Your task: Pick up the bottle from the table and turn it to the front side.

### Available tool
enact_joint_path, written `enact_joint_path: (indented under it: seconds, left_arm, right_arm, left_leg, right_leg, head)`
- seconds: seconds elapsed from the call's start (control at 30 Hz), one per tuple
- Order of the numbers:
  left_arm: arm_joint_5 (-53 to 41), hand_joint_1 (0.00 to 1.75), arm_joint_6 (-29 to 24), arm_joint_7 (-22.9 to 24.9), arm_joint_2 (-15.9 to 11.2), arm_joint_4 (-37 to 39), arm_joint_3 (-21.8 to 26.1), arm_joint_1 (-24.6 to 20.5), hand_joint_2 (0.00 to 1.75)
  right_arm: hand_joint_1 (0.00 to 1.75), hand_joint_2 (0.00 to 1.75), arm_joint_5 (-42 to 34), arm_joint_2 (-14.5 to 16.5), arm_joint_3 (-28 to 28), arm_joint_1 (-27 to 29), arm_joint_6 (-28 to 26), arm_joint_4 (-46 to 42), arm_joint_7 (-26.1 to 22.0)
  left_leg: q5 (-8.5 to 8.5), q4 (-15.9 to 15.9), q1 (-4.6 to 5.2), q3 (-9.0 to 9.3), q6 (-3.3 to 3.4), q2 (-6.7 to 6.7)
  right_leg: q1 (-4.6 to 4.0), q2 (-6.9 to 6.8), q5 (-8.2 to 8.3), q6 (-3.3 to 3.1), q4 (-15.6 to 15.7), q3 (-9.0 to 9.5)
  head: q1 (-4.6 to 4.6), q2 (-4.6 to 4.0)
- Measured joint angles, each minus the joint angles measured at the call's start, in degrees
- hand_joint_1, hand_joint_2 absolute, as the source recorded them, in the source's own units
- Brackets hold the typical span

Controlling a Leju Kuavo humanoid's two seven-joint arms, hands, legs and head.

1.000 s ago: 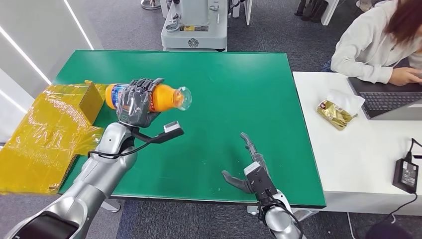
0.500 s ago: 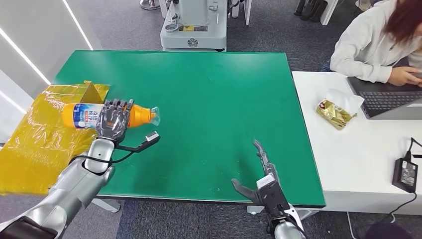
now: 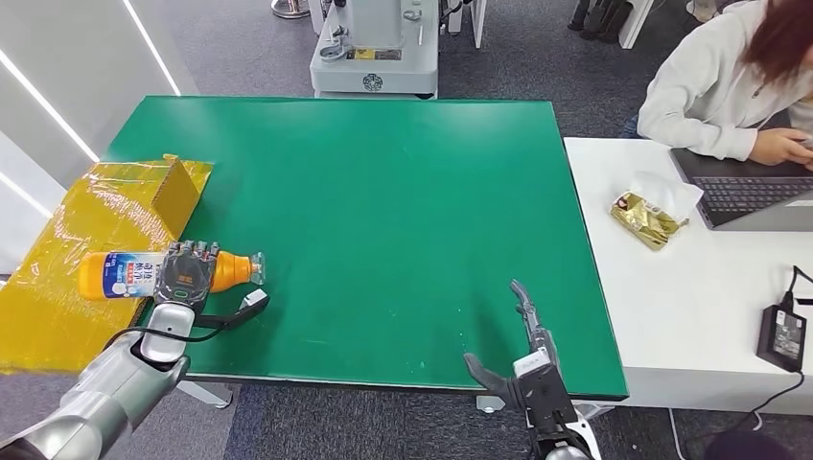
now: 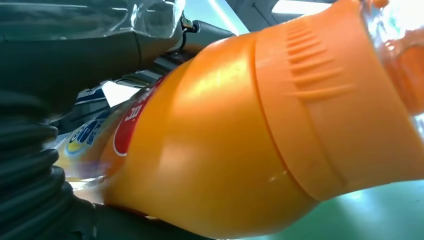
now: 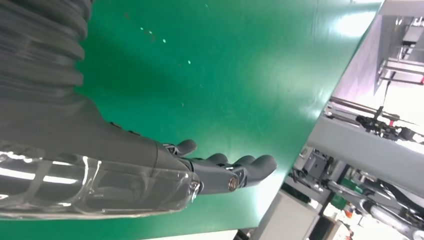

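The left hand (image 3: 185, 275) is wrapped round the bottle (image 3: 125, 274), which lies sideways, cap to the right, low over the table (image 3: 383, 192) edge & the yellow box (image 3: 86, 240); the right hand (image 3: 522, 355) is spread wide w/ nothing in it. The bottle looks full, so a bit heavy, smooth & slippy plastic, best held round the middle. Vs 1 s ago it's come down & nearer the robot, and the right hand moved back too

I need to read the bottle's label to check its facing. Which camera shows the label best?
The head view: the bottle lies sideways in the left hand, its white and blue label facing up. The left wrist view shows only a blurred sliver of label beside the orange body. The right wrist view shows green table.
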State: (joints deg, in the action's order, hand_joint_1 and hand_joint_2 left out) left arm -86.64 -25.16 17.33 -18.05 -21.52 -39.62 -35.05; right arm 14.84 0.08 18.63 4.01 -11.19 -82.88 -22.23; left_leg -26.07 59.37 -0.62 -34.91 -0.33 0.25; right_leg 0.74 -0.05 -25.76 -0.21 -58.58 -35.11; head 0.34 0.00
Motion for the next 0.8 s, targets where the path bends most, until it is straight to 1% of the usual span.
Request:
enact_joint_path:
  seconds: [0.03,0.1,0.17,0.27,0.47,0.8]
  left_arm:
    - [0.0,1.58,0.1,0.0,-0.1,0.1,0.0,0.1,1.75]
    - [0.0,0.71,0.2,0.0,-0.2,0.3,0.0,0.2,1.75]
    - [0.1,0.00,0.5,0.0,-0.3,0.5,0.2,0.2,1.75]
    - [0.1,0.00,0.9,-0.4,-0.2,0.9,0.8,0.3,1.75]
    - [0.3,0.00,-1.6,-3.0,0.2,1.4,3.7,1.1,1.75]
    - [4.1,0.00,-5.4,-7.9,1.6,1.6,11.4,3.0,1.75]
  right_arm:
    - [0.00,1.75,0.2,0.0,0.0,0.2,0.2,-0.3,0.1]
    - [0.00,1.75,0.7,0.1,-0.1,0.7,0.6,-0.9,0.2]
    - [0.00,1.75,1.2,0.2,-0.1,1.1,0.8,-1.5,0.2]
    - [0.00,1.75,1.8,0.4,-0.1,1.5,1.2,-2.5,0.3]
    - [0.00,1.75,2.5,0.5,-0.1,2.6,1.8,-5.0,0.9]
    - [0.00,1.75,2.2,0.5,-0.7,5.4,1.6,-7.8,1.7]
  left_leg:
    - [0.00,0.0,0.00,0.01,0.00,0.00]
    - [0.00,0.0,0.00,0.02,0.00,0.00]
    - [0.00,0.0,0.00,0.04,0.00,0.01]
    - [0.02,0.0,-0.01,0.06,-0.02,0.02]
    - [0.03,0.0,-0.01,0.07,-0.04,0.01]
    - [0.03,0.0,0.00,0.07,-0.04,0.01]
  right_leg:
    - [0.00,0.00,0.00,0.00,0.0,0.01]
    - [0.00,0.00,0.00,0.00,0.0,0.03]
    - [0.00,0.01,0.01,-0.01,0.0,0.03]
    - [0.00,0.01,0.02,-0.02,0.0,0.03]
    - [0.00,0.01,0.02,-0.02,0.0,0.04]
    - [0.01,0.01,0.02,-0.02,0.0,0.04]
  head:
    - [0.00,0.00]
    - [-0.01,0.00]
    - [-0.01,0.00]
    - [-0.01,0.00]
    - [-0.01,0.00]
    - [-0.01,0.00]
